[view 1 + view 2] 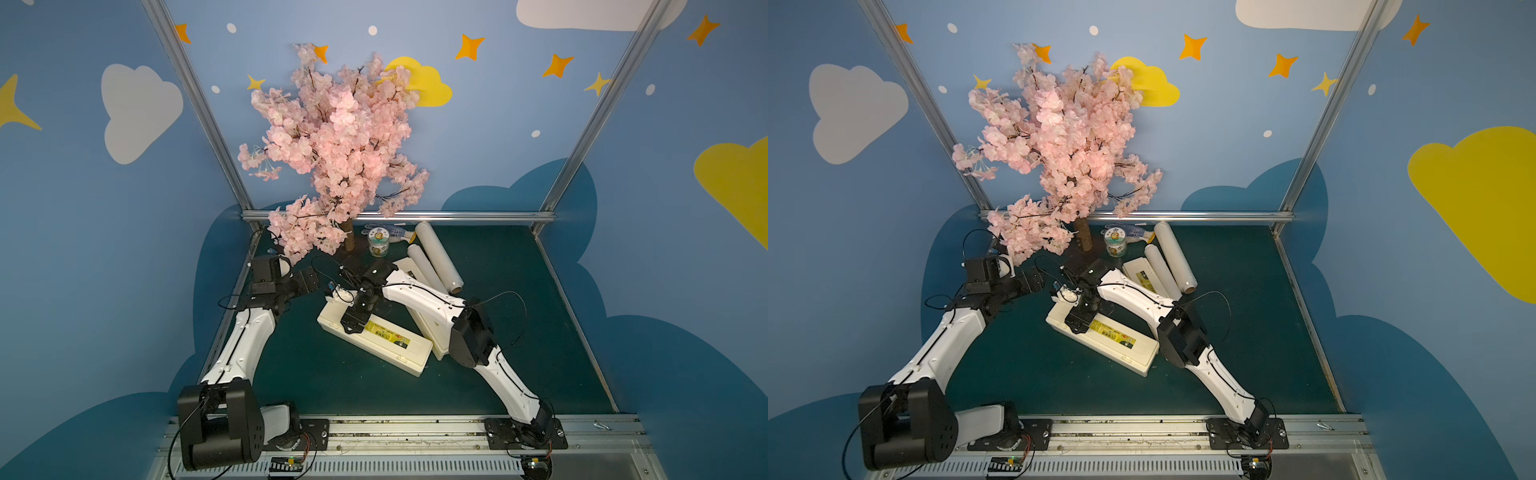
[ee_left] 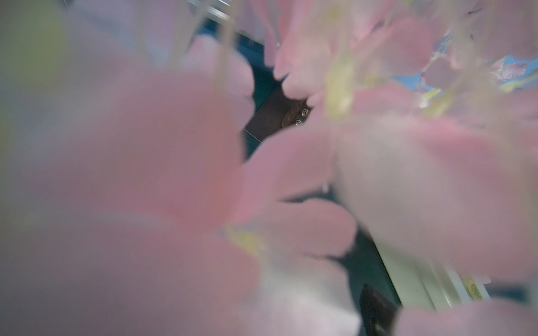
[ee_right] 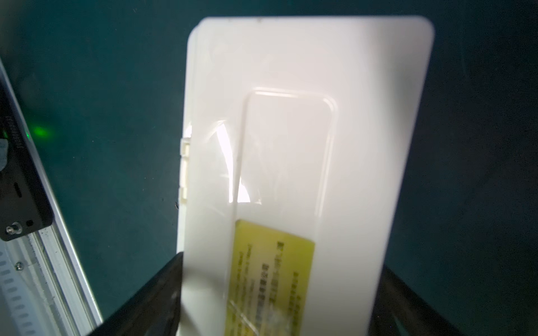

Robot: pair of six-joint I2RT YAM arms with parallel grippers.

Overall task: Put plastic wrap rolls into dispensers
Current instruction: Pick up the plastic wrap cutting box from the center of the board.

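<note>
- Near dispenser (image 1: 411,353): likely light, rigid, slick plastic; right pincer (image 1: 351,329) flanks its narrow sides, jaws wide, clamping unclear
- Take plastic wrap rolls (image 1: 440,257) mid-length; left pincer (image 1: 307,279) apart, empty

Green table (image 1: 311,374) carries two dispensers (image 1: 399,347) (image 1: 1142,276), plastic wrap rolls (image 1: 440,257) (image 1: 422,266), jar (image 1: 379,243), glove (image 1: 399,233), tree (image 1: 348,237).

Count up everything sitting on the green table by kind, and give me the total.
rolls of wrap: 2
long white boxes: 2
jar: 1
glove: 1
blossom tree: 1
Total: 7
</note>
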